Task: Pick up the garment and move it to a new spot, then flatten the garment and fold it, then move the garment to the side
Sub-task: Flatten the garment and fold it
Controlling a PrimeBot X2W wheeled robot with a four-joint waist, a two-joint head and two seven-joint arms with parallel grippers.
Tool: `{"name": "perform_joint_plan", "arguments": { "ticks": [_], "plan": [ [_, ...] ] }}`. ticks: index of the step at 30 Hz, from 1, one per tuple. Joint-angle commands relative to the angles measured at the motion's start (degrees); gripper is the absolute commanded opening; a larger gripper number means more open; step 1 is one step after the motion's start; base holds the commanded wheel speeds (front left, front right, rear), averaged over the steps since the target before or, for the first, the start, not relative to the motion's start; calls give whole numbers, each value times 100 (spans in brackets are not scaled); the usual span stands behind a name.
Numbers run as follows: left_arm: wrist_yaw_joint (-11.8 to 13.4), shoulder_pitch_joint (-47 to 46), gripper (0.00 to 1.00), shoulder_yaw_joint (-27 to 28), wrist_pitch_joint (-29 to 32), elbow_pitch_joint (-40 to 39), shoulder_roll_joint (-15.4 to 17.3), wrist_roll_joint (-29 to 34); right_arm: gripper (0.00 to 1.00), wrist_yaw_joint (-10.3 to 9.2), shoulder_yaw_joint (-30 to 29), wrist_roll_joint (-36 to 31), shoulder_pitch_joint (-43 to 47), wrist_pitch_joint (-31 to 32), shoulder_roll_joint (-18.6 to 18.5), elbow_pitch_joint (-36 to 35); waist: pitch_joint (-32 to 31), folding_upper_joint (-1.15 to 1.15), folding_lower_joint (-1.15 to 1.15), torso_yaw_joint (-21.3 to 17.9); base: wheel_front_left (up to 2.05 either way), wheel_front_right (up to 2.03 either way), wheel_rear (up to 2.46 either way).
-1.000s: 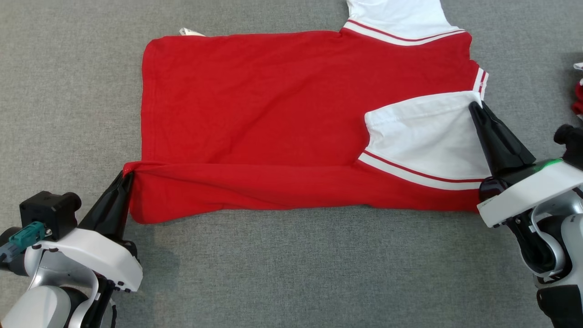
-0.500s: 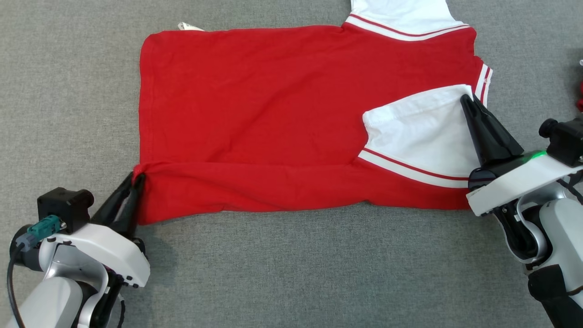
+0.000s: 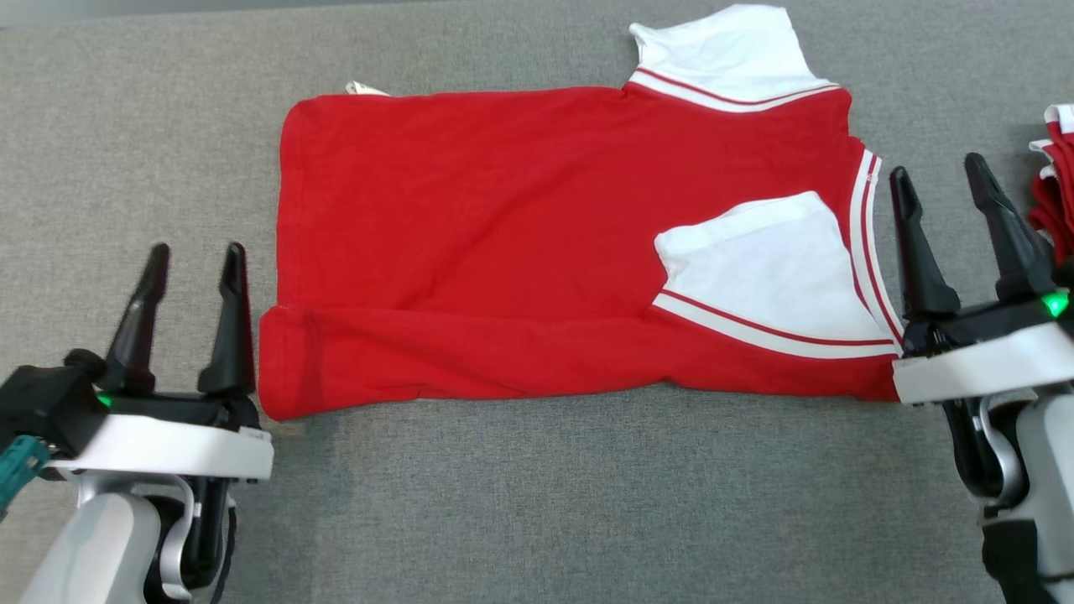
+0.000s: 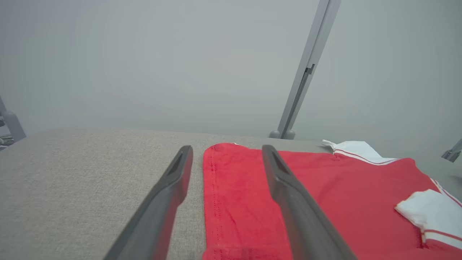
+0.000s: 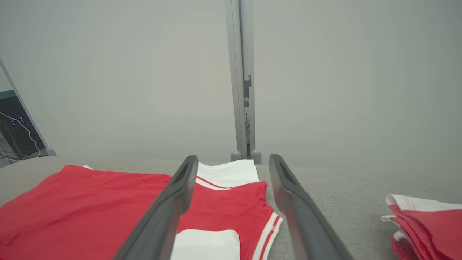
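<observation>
A red garment [image 3: 503, 235] with white sleeves lies flat on the grey table, its near edge folded over in a long strip [image 3: 470, 356]. One white sleeve [image 3: 768, 264] is folded onto the red body; the other [image 3: 726, 54] sticks out at the far side. My left gripper [image 3: 195, 252] stands open just left of the garment's near left corner, holding nothing. My right gripper [image 3: 938, 172] stands open just right of the collar end, also holding nothing. The left wrist view shows the red hem [image 4: 238, 202] between its fingers [image 4: 169, 195]. The right wrist view shows the garment [image 5: 90, 206] below its fingers [image 5: 169, 209].
A stack of folded red and white clothes [image 3: 1059, 184] lies at the table's right edge, close to my right gripper, and is seen again as a folded pile [image 5: 426, 224] in the right wrist view. Grey uprights [image 5: 241, 79] stand beyond the far edge. Bare grey cloth [image 3: 537, 503] stretches in front.
Both grippers have let go of the garment and opened, drawing back off the cloth. The folded near strip and the white sleeve now lie flat. The head camera has shifted a little.
</observation>
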Motion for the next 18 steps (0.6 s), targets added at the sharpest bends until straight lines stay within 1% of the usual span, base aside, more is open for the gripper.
{"name": "perform_joint_plan", "arguments": {
  "ticks": [1,4,8,13,18],
  "plan": [
    [25,-149,100,109,-73,-61,-27,69,100,4,-138,-166,181,-27,62,-158,-67,0,0,-6,0,0,0],
    [-21,-180,100,268,-131,-176,-94,279,100,4,-369,-484,531,-18,226,-488,-165,0,0,16,0,0,0],
    [-133,-175,100,500,-144,-303,-212,544,100,3,-526,-725,959,-19,409,-799,-269,0,0,11,0,0,0],
    [-314,139,100,645,-148,-146,-246,736,100,3,-582,-815,1242,73,582,-915,-342,0,0,-56,0,0,0],
    [-423,245,100,594,-149,53,-273,791,100,3,-568,-814,1283,96,640,-937,-365,0,0,-55,0,0,0]
  ]
}}
